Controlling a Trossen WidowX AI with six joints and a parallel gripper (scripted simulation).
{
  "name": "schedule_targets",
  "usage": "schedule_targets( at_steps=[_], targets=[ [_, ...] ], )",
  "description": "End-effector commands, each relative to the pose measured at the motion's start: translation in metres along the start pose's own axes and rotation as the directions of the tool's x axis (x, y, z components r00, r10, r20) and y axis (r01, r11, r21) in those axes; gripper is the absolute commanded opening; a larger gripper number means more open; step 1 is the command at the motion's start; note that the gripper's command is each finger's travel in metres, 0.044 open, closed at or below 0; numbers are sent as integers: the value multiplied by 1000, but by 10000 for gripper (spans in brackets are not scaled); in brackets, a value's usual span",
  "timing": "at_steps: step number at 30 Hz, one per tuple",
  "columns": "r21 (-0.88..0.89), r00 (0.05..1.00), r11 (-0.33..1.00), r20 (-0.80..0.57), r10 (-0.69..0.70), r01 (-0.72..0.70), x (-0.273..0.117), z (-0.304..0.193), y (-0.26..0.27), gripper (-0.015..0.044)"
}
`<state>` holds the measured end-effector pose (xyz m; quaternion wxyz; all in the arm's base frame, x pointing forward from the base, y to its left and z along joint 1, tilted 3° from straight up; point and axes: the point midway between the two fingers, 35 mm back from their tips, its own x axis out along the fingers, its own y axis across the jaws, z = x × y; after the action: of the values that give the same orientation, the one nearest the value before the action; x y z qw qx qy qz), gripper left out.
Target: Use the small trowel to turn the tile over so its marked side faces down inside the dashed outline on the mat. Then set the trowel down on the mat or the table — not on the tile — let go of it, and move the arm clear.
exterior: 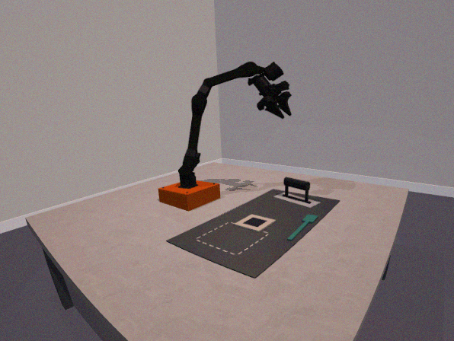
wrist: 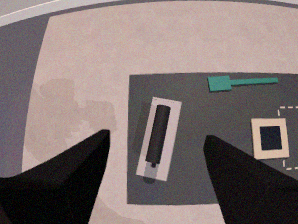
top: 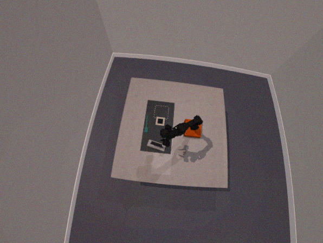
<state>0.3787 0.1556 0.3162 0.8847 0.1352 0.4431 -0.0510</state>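
One hand (top: 163,141) (exterior: 287,116) (wrist: 158,139), open | one tile (top: 160,121) (exterior: 255,221) (wrist: 270,138) | one teal tool (top: 146,129) (exterior: 310,218) (wrist: 220,83) | one black-handled tool (top: 156,144) (exterior: 296,183) (wrist: 158,132)

A black robot arm (top: 180,130) reaches from its orange base (top: 193,136) over the dark mat (top: 155,136). A teal trowel (top: 146,129) lies near one long edge; a cream-bordered tile (top: 163,121) overlaps the dashed outline (top: 162,106).
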Motion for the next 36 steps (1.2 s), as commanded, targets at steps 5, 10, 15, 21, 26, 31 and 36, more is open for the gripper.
schedule_targets(
  at_steps=[5,10,15,21,26,31,36],
  targets=[
    [-14,967,997,-243,-82,82,90,-27,-6,270],
    [-1,921,992,-372,-114,123,138,-46,-12,270],
    [29,848,984,-511,-138,178,190,-72,-19,270],
    [44,804,977,-577,-146,209,215,-88,-25,270],
    [44,804,977,-577,-146,209,218,-90,-25,270],
    [44,804,977,-577,-146,209,225,-94,-26,270],
    [44,804,977,-577,-146,209,232,-99,-27,270]
  ],
)
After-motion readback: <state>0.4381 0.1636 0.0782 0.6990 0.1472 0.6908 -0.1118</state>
